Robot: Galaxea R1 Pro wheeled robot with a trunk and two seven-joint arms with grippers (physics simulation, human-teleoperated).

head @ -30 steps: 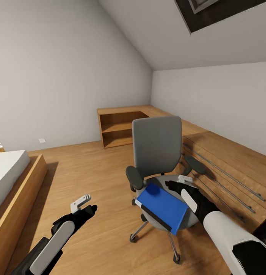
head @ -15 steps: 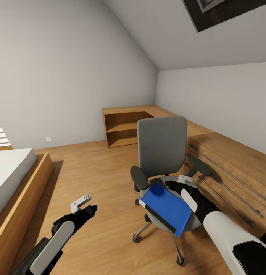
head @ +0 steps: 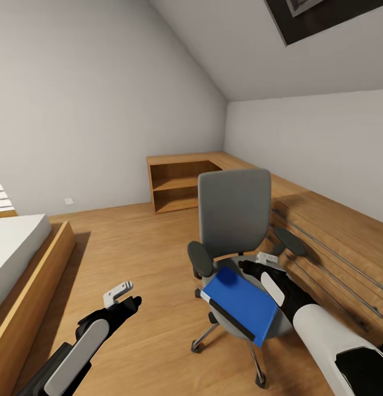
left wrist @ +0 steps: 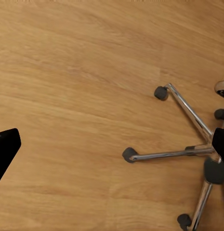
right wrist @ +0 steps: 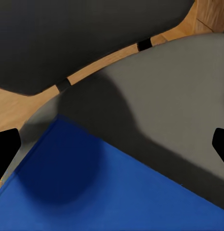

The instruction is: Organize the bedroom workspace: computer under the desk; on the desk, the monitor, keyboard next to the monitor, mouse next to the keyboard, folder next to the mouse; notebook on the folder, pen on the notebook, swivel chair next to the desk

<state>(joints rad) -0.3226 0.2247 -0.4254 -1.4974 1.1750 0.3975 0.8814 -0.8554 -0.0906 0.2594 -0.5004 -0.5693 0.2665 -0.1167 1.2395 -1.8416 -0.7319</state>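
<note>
Blue folder (head: pixel 239 305) lies flat on grey swivel chair (head: pixel 233 212) seat, corner overhanging front edge. Right claw (head: pixel 256 263) hovers just above folder's far edge, jaws spread wide, empty. Left claw (head: pixel 123 293) wide apart, empty, over bare wood floor (head: pixel 136 242); chrome chair base (left wrist: pixel 189 144) beside it.

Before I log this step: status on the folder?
Right claw open over the seat. Blue folder flat on swivel chair, ungrasped. Left claw empty over floor.

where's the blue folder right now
In the head view, the flat bright blue folder lies on the grey swivel chair's seat, right of centre, beside the right tool.
</note>
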